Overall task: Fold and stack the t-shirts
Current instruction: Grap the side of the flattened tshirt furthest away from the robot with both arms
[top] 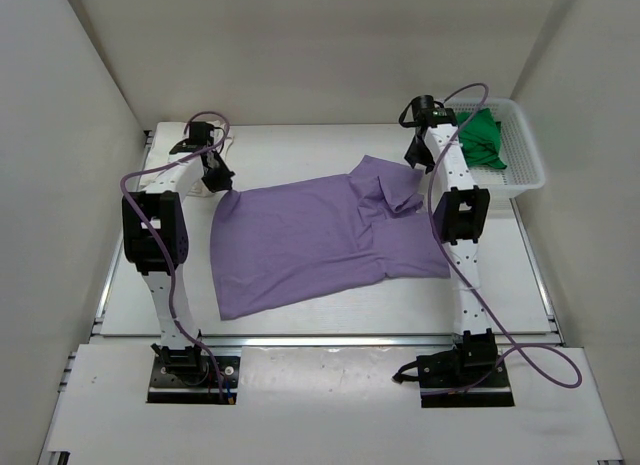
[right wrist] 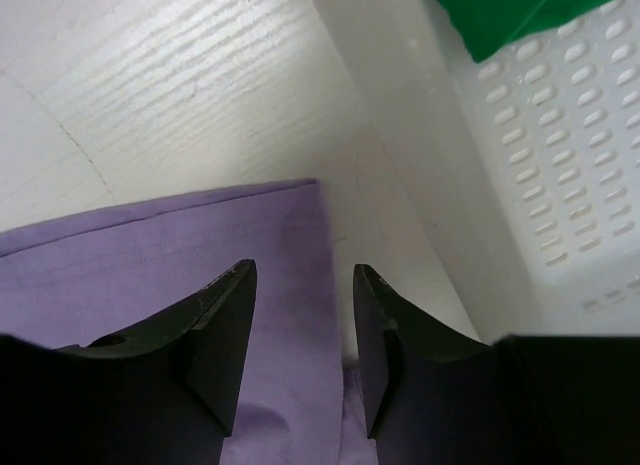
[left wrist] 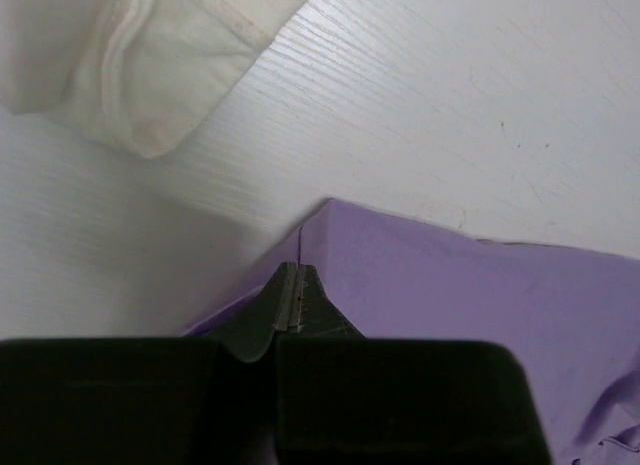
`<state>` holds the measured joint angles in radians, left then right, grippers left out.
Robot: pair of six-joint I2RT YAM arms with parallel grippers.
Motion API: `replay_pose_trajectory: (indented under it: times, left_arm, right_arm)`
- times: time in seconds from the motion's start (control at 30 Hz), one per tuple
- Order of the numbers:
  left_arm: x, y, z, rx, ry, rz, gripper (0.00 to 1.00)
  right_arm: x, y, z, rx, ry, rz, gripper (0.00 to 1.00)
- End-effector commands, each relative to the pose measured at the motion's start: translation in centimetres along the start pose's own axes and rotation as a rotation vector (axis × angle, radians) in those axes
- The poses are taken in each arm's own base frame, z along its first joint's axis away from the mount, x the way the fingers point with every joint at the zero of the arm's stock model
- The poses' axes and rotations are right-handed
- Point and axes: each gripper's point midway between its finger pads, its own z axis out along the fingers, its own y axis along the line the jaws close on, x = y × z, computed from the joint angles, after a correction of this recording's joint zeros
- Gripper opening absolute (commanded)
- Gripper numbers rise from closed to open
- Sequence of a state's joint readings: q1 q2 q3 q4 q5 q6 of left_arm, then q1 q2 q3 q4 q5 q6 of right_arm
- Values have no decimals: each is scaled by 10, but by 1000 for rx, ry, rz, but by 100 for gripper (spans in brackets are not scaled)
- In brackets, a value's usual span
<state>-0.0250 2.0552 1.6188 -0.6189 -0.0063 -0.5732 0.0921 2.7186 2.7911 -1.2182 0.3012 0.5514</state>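
The table is a white board with a faint wood grain (top: pixel 300 145), boxed in on three sides by plain pale wall panels (top: pixel 300 45). Both arms reach from the near edge toward the far side.

At the far right corner sits a white plastic lattice basket (top: pixel 527 170). A bright green cloth t-shirt (top: pixel 482 140) lies bunched inside it, against the basket's left half.

Spread across the middle of the table is a lavender-purple short-sleeved cloth t-shirt (top: pixel 310 240), mostly flat, with a folded-over flap at its far right end. A cream-white cloth t-shirt (left wrist: pixel 130 55) lies folded on the board at the far left, just beyond the lavender one's corner and apart from it.

The left gripper (left wrist: pixel 295 285) has its fingers pressed together on the far left corner of the lavender-purple shirt, the fabric pinched up into a small peak. The right gripper (right wrist: pixel 305 273) stands with its jaws apart over the shirt's far right edge, beside the basket wall, with the cloth below them and nothing held between.
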Motion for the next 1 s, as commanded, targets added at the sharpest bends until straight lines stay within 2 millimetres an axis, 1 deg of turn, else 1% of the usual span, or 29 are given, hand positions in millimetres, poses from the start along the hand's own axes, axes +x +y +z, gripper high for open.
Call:
replay_pose_trajectory:
  times: [0.0, 0.03, 0.07, 0.1, 0.13, 0.17, 0.23, 0.27, 0.3, 0.33, 0.37, 0.43, 0.47, 0.53, 0.57, 0.6, 0.63, 0.67, 0.7, 0.73, 0.77, 0.8, 0.83, 0.87, 0.9, 0.93, 0.97]
  left_arm:
    - [-13, -21, -6, 69, -32, 9, 0]
    - [-14, -24, -8, 76, -38, 16, 0]
    - [-13, -21, -6, 72, -30, 13, 0]
    - [-12, -23, -6, 75, -30, 24, 0]
    - [-12, -22, -5, 76, -30, 22, 0]
    - [-13, -24, -7, 85, -29, 22, 0]
    - [-12, -23, -7, 84, -28, 22, 0]
    - [-11, -23, -5, 81, -25, 24, 0]
    - [-11, -23, -6, 84, -23, 23, 0]
    - [-13, -24, -8, 92, -28, 18, 0]
    - [-11, -23, -5, 89, -23, 21, 0]
    - [-10, -26, -5, 92, -23, 23, 0]
    - [-9, -25, -4, 90, -21, 30, 0]
    - [-8, -27, -4, 89, -21, 29, 0]
    - [-7, -28, -7, 98, -19, 37, 0]
    - [-8, -28, -6, 96, -24, 37, 0]
    - [-7, -27, -5, 97, -20, 34, 0]
    - [-5, -25, -5, 87, -15, 31, 0]
    - [-8, -25, -6, 91, -24, 30, 0]
    - [-5, -21, -5, 85, -15, 29, 0]
    - [-7, -24, -6, 95, -19, 21, 0]
    - [-9, -24, -8, 93, -24, 22, 0]
    - [-7, -25, -9, 98, -19, 25, 0]
    - [-7, -24, -7, 92, -20, 23, 0]
    - [-9, -23, -7, 91, -24, 25, 0]
    - [-10, -24, -9, 95, -28, 21, 0]
    - [-11, -23, -10, 91, -33, 21, 0]
  right_arm:
    - [18, -13, 16, 53, 70, 51, 41]
    - [23, -15, 24, 58, 90, 58, 40]
    - [27, -10, 27, 51, 98, 55, 41]
    - [22, -10, 29, 44, 83, 50, 41]
    - [23, -5, 29, 30, 80, 48, 40]
    - [18, -3, 29, 22, 64, 56, 41]
    - [14, 0, 30, -3, 60, 86, 40]
    - [11, -2, 32, 0, 52, 105, 40]
    - [8, -1, 31, -16, 52, 123, 40]
    - [8, 1, 32, -23, 51, 128, 40]
    - [8, 0, 33, -17, 52, 128, 40]
    - [7, -1, 38, -16, 44, 137, 40]
    - [8, 2, 38, -18, 46, 136, 40]
    - [9, -2, 44, -9, 56, 168, 40]
    - [4, -6, 43, -7, 46, 173, 39]
    - [5, -5, 43, 1, 36, 167, 39]
    - [-3, -8, 39, 10, 11, 166, 39]
    - [-3, -8, 38, 11, 11, 172, 39]
    - [-5, -7, 33, 9, 1, 161, 39]
    - [-8, -8, 31, 11, -6, 172, 39]
    - [-11, -9, 28, 14, -17, 168, 39]
    - [-10, -8, 33, 12, -16, 159, 40]
    - [-9, -9, 35, 3, -3, 172, 40]
    - [-4, -14, 41, 15, 18, 183, 40]
    - [-6, -16, 44, 13, 21, 200, 40]
    - [-2, -15, 49, 4, 37, 200, 40]
    - [5, -18, 57, 13, 59, 206, 40]
